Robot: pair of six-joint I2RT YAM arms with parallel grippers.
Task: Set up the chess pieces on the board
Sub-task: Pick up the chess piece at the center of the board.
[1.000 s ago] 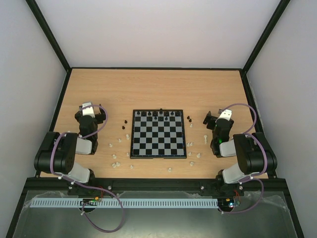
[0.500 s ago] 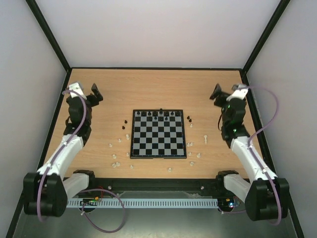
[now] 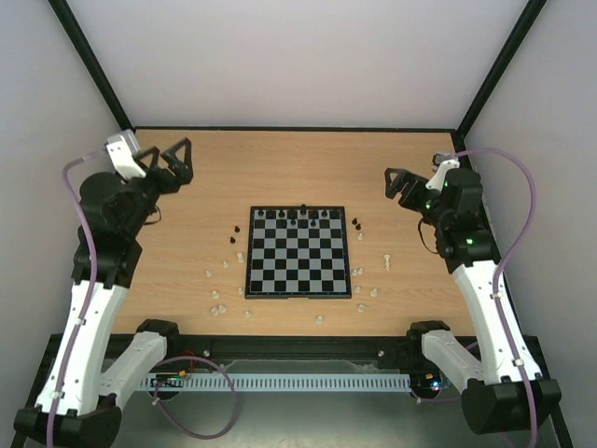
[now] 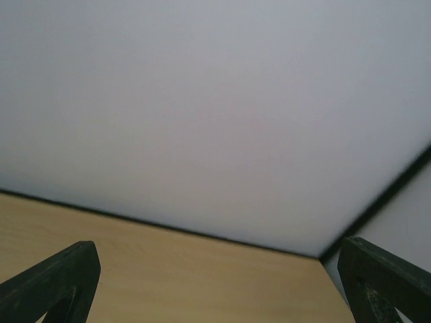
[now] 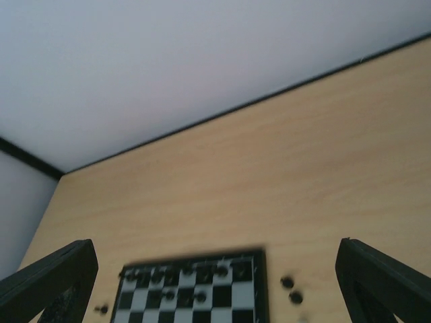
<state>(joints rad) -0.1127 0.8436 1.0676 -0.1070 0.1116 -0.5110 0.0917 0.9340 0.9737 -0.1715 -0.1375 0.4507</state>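
The board (image 3: 298, 295) lies mid-table with several black chess pieces (image 3: 300, 217) on its two far rows. Cream-white pieces (image 3: 216, 299) lie scattered on the wood by its left, right and near sides, and a few black ones (image 3: 357, 224) lie off it. My left gripper (image 3: 173, 157) hangs open high over the far left of the table, with nothing between its fingers. My right gripper (image 3: 403, 183) is open and empty over the far right. In the right wrist view my right gripper (image 5: 215, 245) faces the board (image 5: 262, 289) and its black pieces (image 5: 182, 272). In the left wrist view my left gripper (image 4: 219, 245) shows only bare wood and wall.
A black frame (image 3: 294, 129) and pale walls close off the table's far edge and both sides. A single white piece (image 3: 387, 261) stands apart to the right of the board. The arms' bases and a grey cable strip (image 3: 233, 382) run along the near edge.
Both arms have unfolded from a tucked pose and risen, and the grippers have swung up and outward toward the far corners. The jaws stayed wide. No piece has moved.
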